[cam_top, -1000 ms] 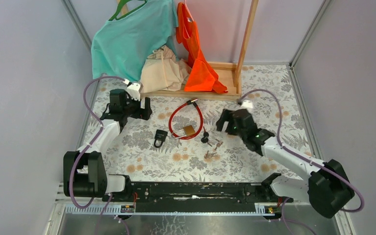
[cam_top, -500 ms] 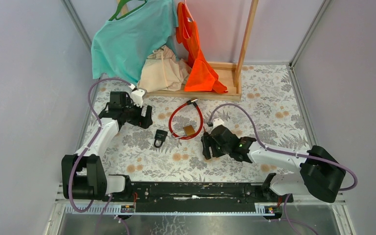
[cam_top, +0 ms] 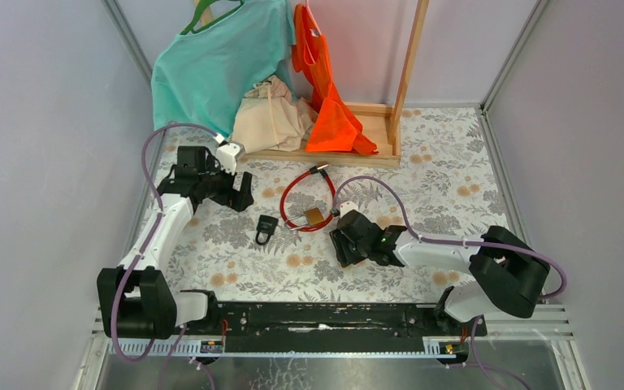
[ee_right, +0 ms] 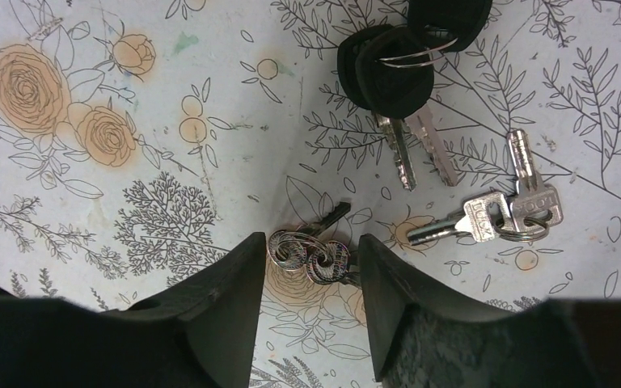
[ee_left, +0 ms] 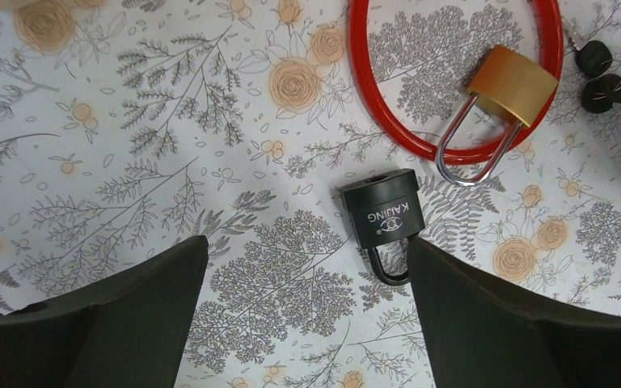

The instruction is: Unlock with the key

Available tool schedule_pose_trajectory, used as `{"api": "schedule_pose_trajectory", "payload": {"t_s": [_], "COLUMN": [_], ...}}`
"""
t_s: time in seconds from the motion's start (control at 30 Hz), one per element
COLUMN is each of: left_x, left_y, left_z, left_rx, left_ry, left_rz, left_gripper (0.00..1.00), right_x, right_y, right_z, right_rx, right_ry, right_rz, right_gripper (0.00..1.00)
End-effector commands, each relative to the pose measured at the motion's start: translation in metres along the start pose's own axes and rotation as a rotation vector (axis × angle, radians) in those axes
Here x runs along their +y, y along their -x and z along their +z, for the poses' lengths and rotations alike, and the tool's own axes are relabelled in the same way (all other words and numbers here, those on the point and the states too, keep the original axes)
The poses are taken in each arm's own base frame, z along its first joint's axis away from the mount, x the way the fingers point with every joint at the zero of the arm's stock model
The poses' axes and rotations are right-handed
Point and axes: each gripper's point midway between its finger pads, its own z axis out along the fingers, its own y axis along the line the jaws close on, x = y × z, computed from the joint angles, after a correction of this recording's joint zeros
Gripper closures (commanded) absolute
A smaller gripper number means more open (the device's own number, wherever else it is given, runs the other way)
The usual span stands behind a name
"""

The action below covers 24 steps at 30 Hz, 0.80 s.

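Silver keys (ee_right: 311,257) right of centre, straddled by half-open right gripper (ee_right: 309,246), not yet clamped. Left gripper (ee_left: 307,246) wide, empty, up and left of black padlock (ee_left: 382,217). Pickup step; next: pinch, lift, carry left.

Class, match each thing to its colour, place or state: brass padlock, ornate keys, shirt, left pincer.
Things:
1 brass padlock
2 ornate keys
3 shirt
4 left pincer

Colour, place or state:
A open
B teal
C shackle across the red cable
D between the fingers of the right pincer

Pairs: 1-C, 2-D, 3-B, 4-A
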Motion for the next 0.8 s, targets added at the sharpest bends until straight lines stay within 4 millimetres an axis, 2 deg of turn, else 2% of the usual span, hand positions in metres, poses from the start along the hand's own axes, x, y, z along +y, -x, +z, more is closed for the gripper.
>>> {"api": "schedule_pose_trajectory", "payload": {"t_s": [0.0, 0.13, 0.3, 0.53, 0.67, 0.77], "left_x": [-0.004, -0.005, -0.004, -0.003, -0.003, -0.005], "left_y": [0.018, 0.017, 0.009, 0.01, 0.009, 0.009], "left_z": [-0.014, -0.017, -0.017, -0.019, -0.017, -0.017], "left_rx": [-0.041, -0.039, -0.019, -0.019, -0.014, -0.014], "left_ry": [-0.01, -0.005, 0.002, 0.011, 0.006, -0.004], "left_rz": [0.029, 0.04, 0.043, 0.051, 0.044, 0.046], "left_gripper": [0.0, 0.0, 0.0, 0.0, 0.0, 0.0], "right_x": [0.007, 0.005, 0.003, -0.001, 0.0, 0.004], "right_y": [0.019, 0.02, 0.016, 0.008, 0.009, 0.014], "right_z": [-0.001, 0.001, 0.004, 0.003, 0.001, -0.003], "right_rx": [-0.056, -0.055, -0.047, -0.038, -0.049, -0.071], "right_ry": [0.013, -0.01, -0.031, -0.056, -0.048, -0.029], "right_rz": [-0.039, -0.051, -0.063, -0.062, -0.05, -0.043], "right_gripper": [0.49, 0.57, 0.76, 0.88, 0.99, 1.0]}}
